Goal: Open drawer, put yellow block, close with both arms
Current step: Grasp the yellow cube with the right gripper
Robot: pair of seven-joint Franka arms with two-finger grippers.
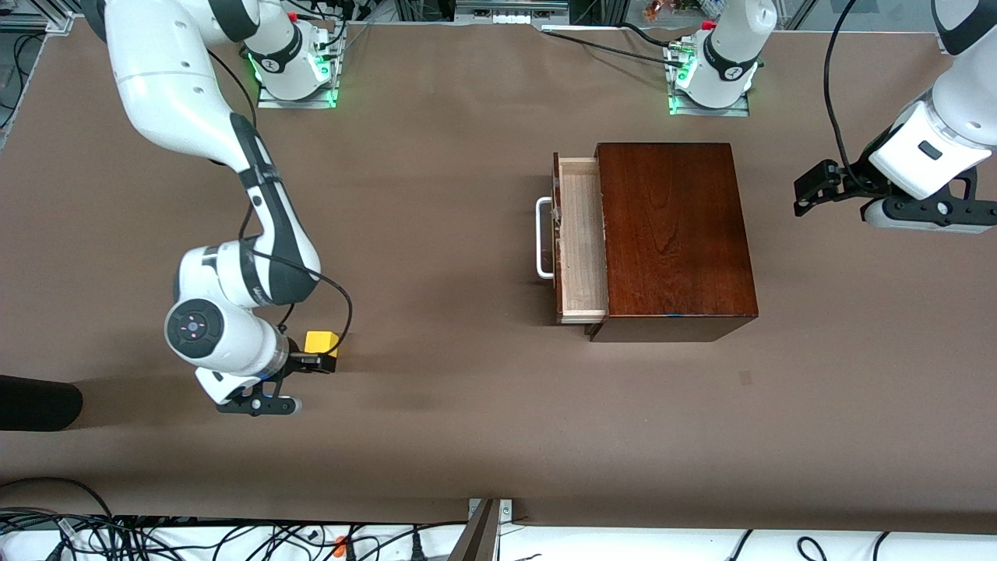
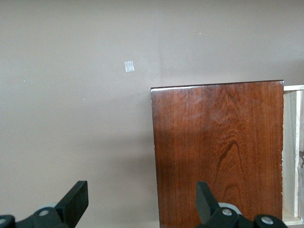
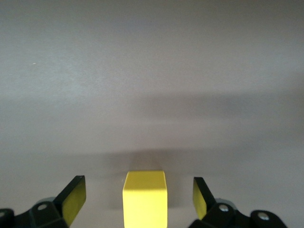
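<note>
right gripper coming down to yellow block, drawer part open, left arm waiting

nearest the front camera is the right gripper (image 1: pixel 315 361), in the air above the table toward the right arm's end. the right arm (image 1: pixel 234 195) comes down from its base at the top of the front view, elbow bent, forearm dropping to a round wrist joint, hand pointed straight down at the table. its fingers (image 3: pixel 71 199) are spread wide, released, nothing clamped. the yellow block (image 1: pixel 322 343) sits on the table (image 1: pixel 436 234) below those fingers; the right wrist view shows the block (image 3: pixel 145 199) centred below the gap with clear space on both sides, not touched by either pad. yellow reflects on the inner faces of the pads.

the wooden box (image 1: pixel 674 234) stands well apart from the block, toward the left arm's end and farther from the front camera. its drawer (image 1: pixel 583 241) is pulled partway out on the side facing the right arm's end, pale tray showing, white loop handle (image 1: pixel 543 238) on the dark front. tray looks to hold no block.

the left arm (image 1: pixel 946 132) waits up in the air at its end of the table, forearm slanted down, left gripper (image 1: pixel 814 187) aimed straight down. left wrist view shows its fingers (image 2: pixel 76 202) apart, released, holding nothing, with the box top (image 2: pixel 218 152) and bare table under them. small pale mark (image 2: pixel 128 66) on the table near the box.
</note>
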